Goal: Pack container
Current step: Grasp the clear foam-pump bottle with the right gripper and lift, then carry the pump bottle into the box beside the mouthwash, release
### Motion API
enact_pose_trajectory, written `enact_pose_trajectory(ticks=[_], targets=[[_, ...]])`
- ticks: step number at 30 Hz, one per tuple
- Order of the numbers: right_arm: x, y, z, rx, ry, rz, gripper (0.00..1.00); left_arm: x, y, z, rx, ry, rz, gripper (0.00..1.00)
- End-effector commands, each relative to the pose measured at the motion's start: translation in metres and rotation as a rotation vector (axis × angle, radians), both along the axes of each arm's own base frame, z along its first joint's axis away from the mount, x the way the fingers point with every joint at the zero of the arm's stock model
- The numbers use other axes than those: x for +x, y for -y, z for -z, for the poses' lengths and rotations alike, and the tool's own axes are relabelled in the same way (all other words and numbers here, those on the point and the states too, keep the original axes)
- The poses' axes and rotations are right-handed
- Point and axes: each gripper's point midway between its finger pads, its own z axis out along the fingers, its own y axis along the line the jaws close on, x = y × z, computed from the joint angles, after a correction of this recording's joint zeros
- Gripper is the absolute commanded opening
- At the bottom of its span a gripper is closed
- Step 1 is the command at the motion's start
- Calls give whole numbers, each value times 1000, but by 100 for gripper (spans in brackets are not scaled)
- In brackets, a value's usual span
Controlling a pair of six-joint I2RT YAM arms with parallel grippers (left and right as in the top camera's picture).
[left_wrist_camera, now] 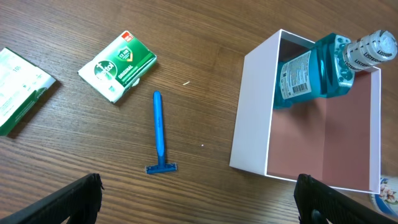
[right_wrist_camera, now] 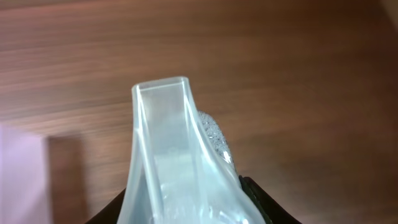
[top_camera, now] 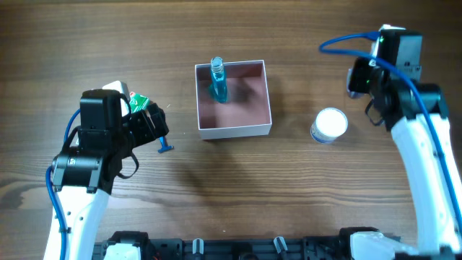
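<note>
The container sits at upper centre of the overhead view. A blue mouthwash bottle leans in its upper left corner, and pink floor shows across the rest. A white-lidded jar stands apart to its right. Left of it, a blue razor and a green box lie on open bench. The left claw hangs released, fingers wide. The right claw is at upper right; it grips a clear plastic item.
</note>
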Motion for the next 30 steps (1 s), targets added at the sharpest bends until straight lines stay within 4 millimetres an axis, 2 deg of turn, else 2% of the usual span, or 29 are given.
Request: enact_pose_trajectory(ticks=[1, 6, 9, 11, 14, 18, 20, 21, 26, 30], targets=[[-9, -44, -39, 22, 100, -123, 4, 2, 5, -8, -4, 24, 29, 100], [-23, -115, -44, 144, 104, -225, 4, 2, 5, -8, -4, 24, 29, 100], [-29, -146, -55, 203, 126, -264, 4, 2, 5, -8, -4, 23, 29, 100], [-31, -163, -64, 259, 138, -268, 4, 2, 5, -8, -4, 22, 29, 100], [-28, -179, -69, 301, 133, -289, 4, 2, 5, -8, -4, 21, 29, 100], [-13, -201, -68, 314, 119, -317, 4, 2, 5, -8, -4, 20, 29, 100], [2, -210, -57, 322, 102, -308, 4, 2, 5, -8, -4, 20, 29, 100], [14, -220, -41, 322, 74, -314, 4, 2, 5, -8, -4, 20, 29, 100], [37, -238, 8, 301, -2, -310, 4, 2, 5, -8, -4, 20, 29, 100], [51, -250, 37, 292, -28, -299, 4, 2, 5, -8, -4, 20, 29, 100]])
